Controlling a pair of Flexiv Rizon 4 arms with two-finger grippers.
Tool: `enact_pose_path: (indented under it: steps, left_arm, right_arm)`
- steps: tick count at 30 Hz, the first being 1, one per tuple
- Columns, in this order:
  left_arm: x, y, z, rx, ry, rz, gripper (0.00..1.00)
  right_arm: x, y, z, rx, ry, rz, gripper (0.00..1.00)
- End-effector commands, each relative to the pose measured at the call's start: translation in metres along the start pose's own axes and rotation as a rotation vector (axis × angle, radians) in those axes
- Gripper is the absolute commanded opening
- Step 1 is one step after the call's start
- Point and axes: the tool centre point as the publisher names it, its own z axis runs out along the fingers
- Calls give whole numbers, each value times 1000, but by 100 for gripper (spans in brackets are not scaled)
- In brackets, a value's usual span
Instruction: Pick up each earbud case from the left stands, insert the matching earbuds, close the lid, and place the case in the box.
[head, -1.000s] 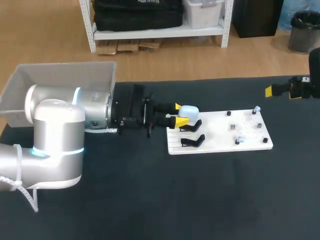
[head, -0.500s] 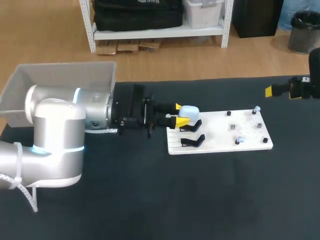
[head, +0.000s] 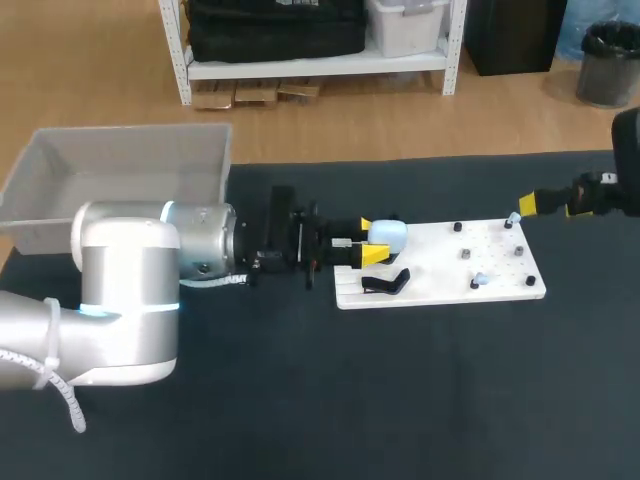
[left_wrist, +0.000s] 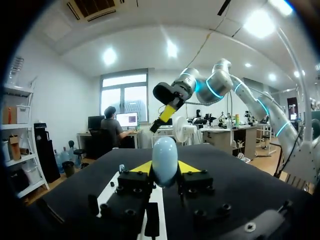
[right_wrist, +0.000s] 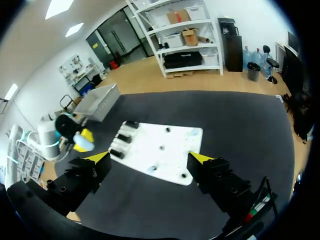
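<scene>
One grey box (head: 60, 190): well off the left end of the white board (head: 430, 275), apart from it.
Left gripper (head: 366, 241): at the board's left end, both yellow fingers pressed on the earbud case (head: 390, 234) from two sides.
Case place: over the board's left end, beyond the black stand (head: 386, 283) that shows there; pale blue, rounded.
Handling: probably light, with a hard, smooth, curved shell, so slippery and likely to squirt out of a tight pinch. The lid hinge is probably the weak spot.
Grip: best across the two broad sides of the lower body, clear of the lid so it can open.
Earbuds: one pale blue bit (head: 480, 279) near the board's right end, another (head: 513, 217) at its far right corner; too small to tell shape or which matches.
Right gripper (head: 550, 204): just off the board's far right corner, fingers spread, nothing between them.
Hidden: the case's own stand is covered by the case and fingers, so whether it sits or is lifted I cannot tell; lid seam not visible; no second case made out.
</scene>
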Motion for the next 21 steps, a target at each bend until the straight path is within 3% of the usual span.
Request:
enact_pose_path:
  steps: [1, 4, 10, 21]
  left_arm:
    - [4, 2, 5, 7, -2, -10, 0]
    - [4, 2, 8, 18, 1, -23, 0]
    - [6, 1, 14, 22, -23, -23, 0]
    - [10, 3, 16, 28, -62, -26, 0]
  right_arm:
    - [15, 16, -8, -40, 6, -21, 100]
    - [21, 27, -8, -3, 17, -45, 100]
    - [31, 49, -8, -12, 40, -20, 100]
    - [47, 82, 12, -68, 89, -37, 100]
